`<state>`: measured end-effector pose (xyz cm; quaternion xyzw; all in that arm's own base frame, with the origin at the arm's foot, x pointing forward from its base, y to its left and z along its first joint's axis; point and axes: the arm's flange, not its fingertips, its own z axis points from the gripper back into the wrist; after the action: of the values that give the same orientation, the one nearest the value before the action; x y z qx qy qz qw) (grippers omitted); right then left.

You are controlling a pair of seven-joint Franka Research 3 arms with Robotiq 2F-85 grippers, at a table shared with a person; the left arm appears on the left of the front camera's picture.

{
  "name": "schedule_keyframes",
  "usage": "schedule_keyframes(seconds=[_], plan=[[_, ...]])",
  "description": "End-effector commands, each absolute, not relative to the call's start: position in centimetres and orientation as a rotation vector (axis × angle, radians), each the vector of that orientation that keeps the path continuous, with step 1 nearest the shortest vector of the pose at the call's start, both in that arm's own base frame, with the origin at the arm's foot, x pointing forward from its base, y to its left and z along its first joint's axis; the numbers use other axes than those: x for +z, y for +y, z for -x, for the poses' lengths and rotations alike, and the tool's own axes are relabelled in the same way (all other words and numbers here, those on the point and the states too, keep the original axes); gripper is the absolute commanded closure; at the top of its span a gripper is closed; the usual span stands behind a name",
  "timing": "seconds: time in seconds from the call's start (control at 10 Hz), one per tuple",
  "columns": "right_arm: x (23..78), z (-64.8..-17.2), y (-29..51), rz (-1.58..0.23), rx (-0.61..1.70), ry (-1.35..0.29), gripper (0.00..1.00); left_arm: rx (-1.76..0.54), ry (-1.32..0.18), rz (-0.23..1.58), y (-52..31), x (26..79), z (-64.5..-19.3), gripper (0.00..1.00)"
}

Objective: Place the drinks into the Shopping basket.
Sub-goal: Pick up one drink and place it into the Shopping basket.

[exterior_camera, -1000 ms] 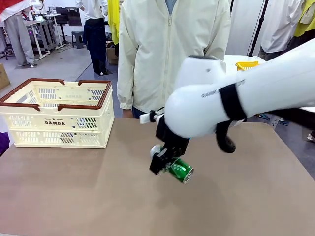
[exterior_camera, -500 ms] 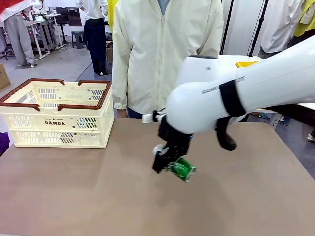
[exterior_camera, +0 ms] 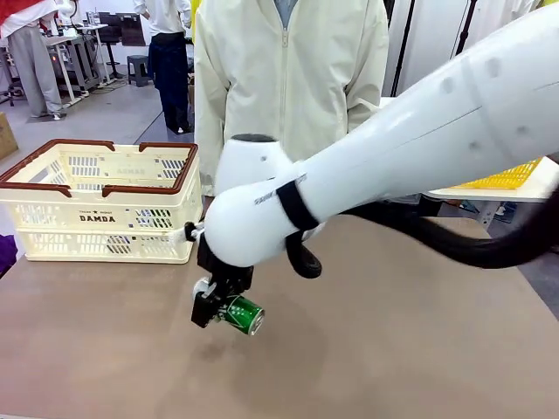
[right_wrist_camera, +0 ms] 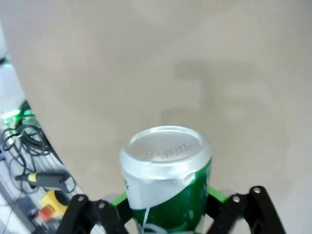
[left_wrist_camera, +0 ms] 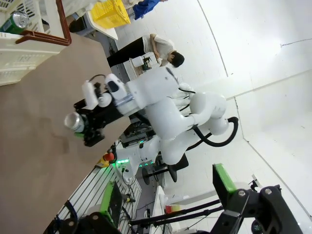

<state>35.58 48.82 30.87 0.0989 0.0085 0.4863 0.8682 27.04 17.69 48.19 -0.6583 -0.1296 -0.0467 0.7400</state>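
Front view is showing the large cream slotted plastic crate with its dark brown rim and handles, sitting at the far left corner of the smooth brown table; "DAMDA" is printed in dark letters on its near wall, with a smaller line above it too fine to read. From this camera the inside of the crate is hidden behind its slotted walls. In the left wrist view, the top of a second green can with a silver end is showing inside the crate.

The right gripper is hanging over the middle of the table, a little toward its near edge, pinching a slim green drink can with silver ends. The can is lying tilted, one silver end facing the near edge, clear of the tabletop. In the right wrist view, the green pads are pressing on both sides of the can, whose silver end is carrying faint stamped characters too small to make out.

The left gripper is showing in its own wrist view with its fingers spread wide, gripping nothing.

A person in a pale cream zipped jacket is standing at the far edge.
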Motion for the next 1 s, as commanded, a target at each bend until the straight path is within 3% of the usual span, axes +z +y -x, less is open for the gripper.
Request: schedule_keyframes(seconds=[0.0, 0.4, 0.5, 0.6, 0.7, 0.9], plan=[[29.9, -37.0, 51.3, -0.111, 1.085, 0.020, 1.00, -0.101, -0.296, 1.473, 17.5, 48.5, -27.0, 0.00], [27.4, -36.8, 51.7, -0.113, 1.144, 0.086, 1.00, -0.101, -0.296, 1.473, 17.5, 48.5, -27.0, 0.00], [27.4, -36.8, 51.6, -0.116, 1.138, 0.085, 0.89, -0.101, -0.296, 1.473, 17.5, 48.5, -27.0, 0.00], [27.4, -36.8, 51.5, -0.113, 1.144, 0.092, 0.30, -0.101, -0.296, 1.473, 17.5, 48.5, -27.0, 0.00], [27.4, -36.8, 51.4, -0.110, 1.148, 0.096, 0.00, -0.101, -0.296, 1.473, 17.5, 48.5, -27.0, 0.00], [27.5, -36.8, 51.1, -0.113, 1.146, 0.099, 0.00, -0.101, -0.296, 1.473, 17.5, 48.5, -27.0, 0.00]])
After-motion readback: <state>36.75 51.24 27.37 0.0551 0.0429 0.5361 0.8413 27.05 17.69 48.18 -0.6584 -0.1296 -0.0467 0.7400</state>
